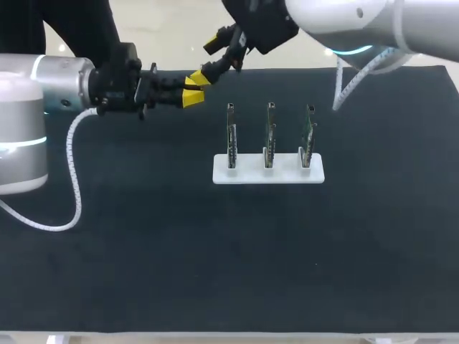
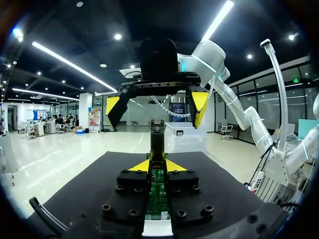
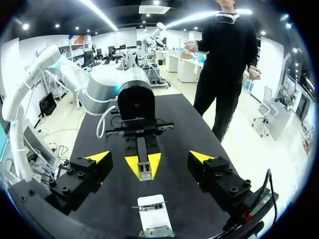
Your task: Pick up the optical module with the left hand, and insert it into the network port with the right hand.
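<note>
The optical module (image 2: 157,139) is a slim dark metal bar, and my left gripper (image 2: 158,165) is shut on it, with its far end sticking out past the yellow tips. In the head view my left gripper (image 1: 192,93) hangs over the table's back left, pointing right. My right gripper (image 1: 215,63) faces it from just beyond. In the right wrist view my right gripper (image 3: 149,158) is open wide, and the optical module's (image 3: 143,171) end points at it from between the fingers. A white base (image 1: 267,170) holds three upright port boards (image 1: 270,135).
The black table mat (image 1: 215,251) spreads wide in front of the white base. A white cable (image 1: 72,179) loops down from my left arm over the mat's left side. In the right wrist view the white base (image 3: 154,219) with its boards lies below the gripper.
</note>
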`<control>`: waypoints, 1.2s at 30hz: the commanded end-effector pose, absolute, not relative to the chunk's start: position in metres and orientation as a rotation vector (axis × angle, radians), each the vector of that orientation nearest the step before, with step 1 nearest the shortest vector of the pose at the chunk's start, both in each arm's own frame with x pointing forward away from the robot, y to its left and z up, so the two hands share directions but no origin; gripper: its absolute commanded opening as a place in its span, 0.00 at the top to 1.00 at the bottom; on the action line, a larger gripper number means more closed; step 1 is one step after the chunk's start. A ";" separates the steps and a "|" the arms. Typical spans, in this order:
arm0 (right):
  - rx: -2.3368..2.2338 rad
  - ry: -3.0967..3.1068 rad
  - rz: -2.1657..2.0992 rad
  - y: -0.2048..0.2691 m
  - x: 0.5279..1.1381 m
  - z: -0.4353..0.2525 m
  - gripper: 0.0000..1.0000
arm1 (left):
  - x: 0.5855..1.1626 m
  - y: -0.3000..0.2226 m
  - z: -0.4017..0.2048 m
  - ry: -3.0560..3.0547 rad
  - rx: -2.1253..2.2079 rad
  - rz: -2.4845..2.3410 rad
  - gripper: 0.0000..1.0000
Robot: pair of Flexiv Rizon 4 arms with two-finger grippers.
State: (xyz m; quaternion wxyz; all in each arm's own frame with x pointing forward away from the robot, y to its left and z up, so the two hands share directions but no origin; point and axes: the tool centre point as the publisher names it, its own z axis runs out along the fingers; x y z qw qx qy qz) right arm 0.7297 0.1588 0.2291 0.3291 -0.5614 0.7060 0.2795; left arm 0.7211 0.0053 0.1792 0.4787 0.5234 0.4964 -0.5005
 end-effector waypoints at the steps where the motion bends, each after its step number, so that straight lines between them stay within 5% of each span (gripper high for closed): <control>1: -1.478 1.841 0.733 0.159 0.730 0.228 0.00 | 0.722 0.005 0.179 1.210 1.279 -1.223 1.00; 15: -1.554 1.783 0.739 0.162 0.730 0.229 0.00 | 0.722 0.005 0.179 1.210 1.279 -1.223 1.00; 19: -1.558 1.784 0.732 0.163 0.732 0.229 0.16 | 0.722 0.005 0.179 1.210 1.279 -1.223 1.00; 22: -1.563 1.781 0.729 0.164 0.733 0.229 0.47 | 0.722 0.005 0.179 1.210 1.279 -1.223 1.00; 36: -1.567 1.781 0.710 0.168 0.727 0.226 0.51 | 0.722 0.005 0.179 1.210 1.279 -1.223 1.00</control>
